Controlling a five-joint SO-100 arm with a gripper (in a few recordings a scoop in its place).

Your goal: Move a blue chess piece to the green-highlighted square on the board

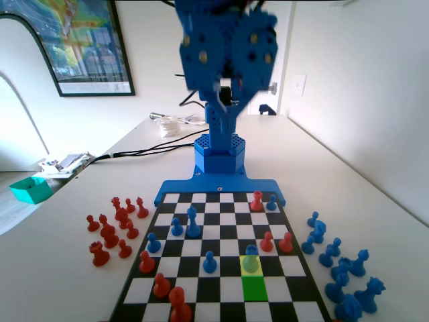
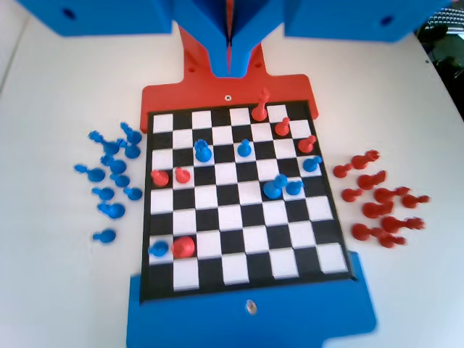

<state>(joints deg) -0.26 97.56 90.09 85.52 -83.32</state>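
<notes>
The blue chess piece (image 1: 251,257), a wide, flat-topped one like a rook, stands on a pale yellow-tinted square, one check beyond the green-highlighted square (image 1: 255,288) near the front right of the board (image 1: 218,191). From the wrist view the same piece (image 2: 203,151) appears in the board's upper left part. My gripper (image 2: 230,51) hangs high above the board (image 2: 250,319), far from every piece. Its jaws are pressed together with only a hairline slit between them and nothing held. In the fixed view the arm (image 1: 228,54) is raised and blurred at the far end.
Several red pieces (image 1: 110,228) lie off the board on the left of the fixed view, and several blue ones (image 1: 342,265) on the right. Pawns, red and blue, dot the board, and a taller blue piece (image 1: 193,223) stands on it. A teal box (image 1: 30,189) sits far left.
</notes>
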